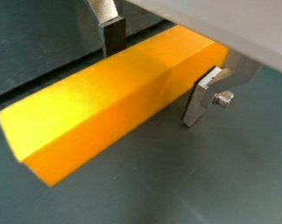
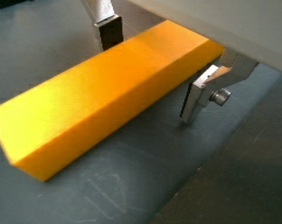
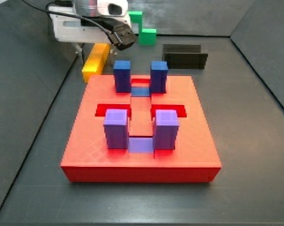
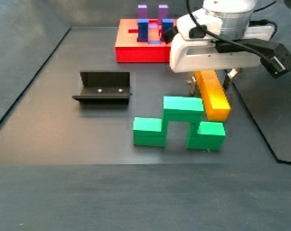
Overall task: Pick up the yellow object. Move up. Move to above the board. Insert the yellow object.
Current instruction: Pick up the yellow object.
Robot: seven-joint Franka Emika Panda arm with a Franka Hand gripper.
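- The two-finger parallel-jaw gripper (image 1: 155, 68) (image 2: 153, 66) (image 4: 216, 74) is at the long yellow-orange rectangular bar (image 1: 109, 98) (image 2: 102, 92) (image 3: 97, 60) (image 4: 212, 93), with one flat silver finger (image 1: 204, 94) (image 2: 200, 94) on each long side, near one end of the bar.
- In both wrist views both fingers are around the bar: the gripper is open, not clenched on it.
- The bar rests on the dark floor.
- In a side view the bar is beside the green stepped block (image 4: 176, 122).
- The large flat red slab with cut-out slots (image 3: 142, 132) (image 4: 136, 45), carrying upright blue and purple posts (image 3: 115, 131), lies apart from the bar.
- The dark L-shaped fixture (image 4: 103, 88) stands on the floor.
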